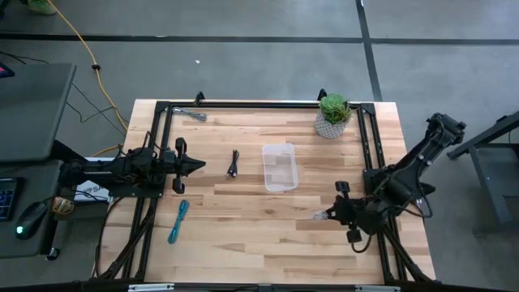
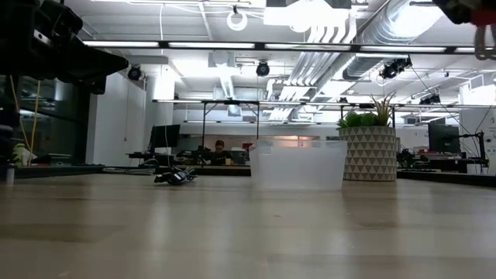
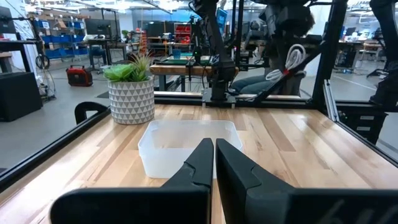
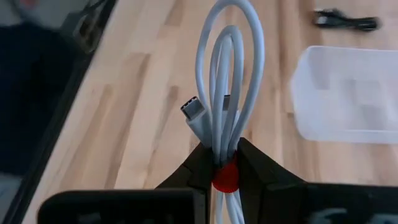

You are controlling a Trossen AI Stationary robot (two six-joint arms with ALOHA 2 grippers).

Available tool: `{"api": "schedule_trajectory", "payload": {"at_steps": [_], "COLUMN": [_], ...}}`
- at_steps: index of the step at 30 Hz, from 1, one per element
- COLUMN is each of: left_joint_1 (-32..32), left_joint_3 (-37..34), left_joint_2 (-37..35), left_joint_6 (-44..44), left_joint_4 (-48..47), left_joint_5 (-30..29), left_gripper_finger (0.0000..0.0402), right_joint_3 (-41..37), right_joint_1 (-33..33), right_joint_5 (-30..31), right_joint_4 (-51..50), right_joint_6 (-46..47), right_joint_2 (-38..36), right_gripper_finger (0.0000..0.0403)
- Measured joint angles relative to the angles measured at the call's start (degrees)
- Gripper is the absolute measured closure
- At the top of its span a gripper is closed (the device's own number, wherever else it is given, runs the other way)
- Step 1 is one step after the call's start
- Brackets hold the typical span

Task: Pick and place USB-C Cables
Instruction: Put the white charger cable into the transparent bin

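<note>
The red-and-white cable (image 4: 227, 81), a white bundle with a red tie, is in my right gripper (image 4: 222, 155), shut on it near the table's near right part (image 1: 328, 215). The black cable (image 1: 233, 165) lies flat left of the clear tub (image 1: 280, 166). Near the near left edge lies the teal-blue cable (image 1: 178, 221). The silvery grey cable (image 1: 193, 113) rests at the far left corner. My left gripper (image 1: 197, 165) hovers shut at the left side, left of the black cable and pointing toward the tub (image 3: 186, 146). My right gripper pinches the white bundle between its two fingers just above the red tie (image 4: 224, 176), across several strands. The looped end (image 4: 231, 31) and the connectors (image 4: 194, 112) stick out past the fingertips. The low view shows the bundle lifted clear of the table.
A potted plant (image 1: 333, 113) stands at the far right, beyond the tub. A black frame (image 1: 259, 104) runs along the table's far and side edges. Bare wood lies between the tub and my right gripper. A yellow cord (image 1: 81, 40) lies on the floor.
</note>
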Motion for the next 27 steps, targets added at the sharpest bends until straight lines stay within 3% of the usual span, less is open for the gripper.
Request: {"api": "schedule_trajectory", "payload": {"at_steps": [4,12,15,21,27], "left_joint_1": [0.0,0.0,0.0,0.0,0.0], "left_joint_3": [0.0,0.0,0.0,0.0,0.0], "left_joint_2": [0.0,0.0,0.0,0.0,0.0], "left_joint_6": [0.0,0.0,0.0,0.0,0.0], "left_joint_4": [0.0,0.0,0.0,0.0,0.0], "left_joint_5": [0.0,0.0,0.0,0.0,0.0], "left_gripper_finger": [0.0401,0.0401,0.0401,0.0401,0.0401], "right_joint_3": [0.0,0.0,0.0,0.0,-9.3], "right_joint_1": [-1.7,-10.1,-14.8,-25.4,-34.0], "right_joint_5": [7.6,4.4,0.3,-14.1,-25.0], "right_joint_4": [6.5,26.6,33.9,50.6,79.7], "right_joint_6": [1.6,-15.4,-22.7,-34.6,-37.4], "right_joint_2": [2.7,9.6,12.4,16.5,18.7], "right_gripper_finger": [0.0377,0.0377,0.0377,0.0377,0.0377]}}
